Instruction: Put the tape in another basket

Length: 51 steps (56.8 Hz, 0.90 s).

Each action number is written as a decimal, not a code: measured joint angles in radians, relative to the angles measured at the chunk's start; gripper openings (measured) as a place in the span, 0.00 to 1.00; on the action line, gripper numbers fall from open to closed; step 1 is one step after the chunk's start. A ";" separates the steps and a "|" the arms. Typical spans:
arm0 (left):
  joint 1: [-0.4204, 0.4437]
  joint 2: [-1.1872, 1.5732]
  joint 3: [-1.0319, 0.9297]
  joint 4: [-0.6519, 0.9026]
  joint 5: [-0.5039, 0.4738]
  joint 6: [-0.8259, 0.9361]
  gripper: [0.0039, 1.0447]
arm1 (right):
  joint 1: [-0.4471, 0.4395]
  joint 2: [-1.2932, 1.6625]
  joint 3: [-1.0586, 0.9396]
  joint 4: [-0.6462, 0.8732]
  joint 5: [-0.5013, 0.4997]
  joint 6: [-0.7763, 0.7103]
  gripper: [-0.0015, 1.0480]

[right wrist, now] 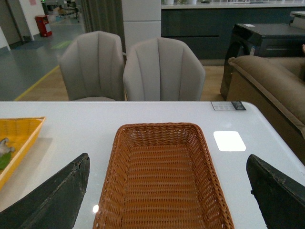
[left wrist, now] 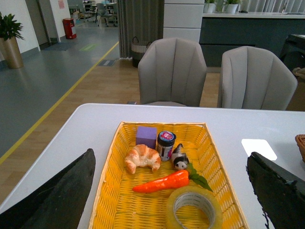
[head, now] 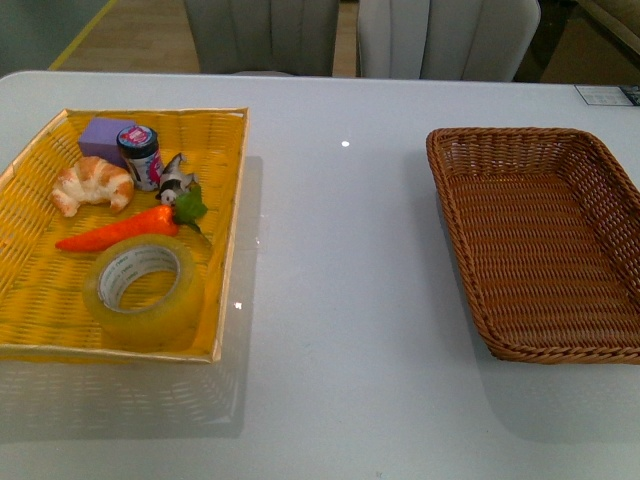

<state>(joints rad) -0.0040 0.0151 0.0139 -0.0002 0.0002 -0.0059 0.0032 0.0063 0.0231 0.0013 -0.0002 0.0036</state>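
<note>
The tape (head: 143,293), a wide yellowish translucent roll with a white core, lies flat at the near end of the yellow basket (head: 228,180) on the left. It also shows in the left wrist view (left wrist: 194,207), between the open jaws of my left gripper (left wrist: 174,210), which hangs above and short of it. The brown wicker basket (head: 455,205) stands empty on the right. In the right wrist view the brown basket (right wrist: 108,191) lies below my right gripper (right wrist: 167,205), which is open and empty. Neither arm shows in the front view.
The yellow basket also holds a croissant (head: 93,184), an orange toy carrot (head: 120,229), a purple block (head: 105,135), a small dark jar (head: 141,156) and a small animal figure (head: 176,179). Two grey chairs (left wrist: 174,71) stand behind the white table (head: 340,280).
</note>
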 joint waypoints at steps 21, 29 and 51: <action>0.000 0.000 0.000 0.000 0.000 0.000 0.92 | 0.000 0.000 0.000 0.000 0.000 0.000 0.91; 0.000 0.000 0.000 0.000 0.000 0.000 0.92 | 0.000 0.000 0.000 0.000 0.000 0.000 0.91; 0.129 0.497 0.182 -0.079 0.417 0.069 0.92 | 0.000 -0.001 0.000 0.000 0.000 0.000 0.91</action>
<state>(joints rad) 0.1253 0.5125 0.1959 -0.0795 0.4175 0.0635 0.0032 0.0055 0.0231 0.0013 -0.0006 0.0036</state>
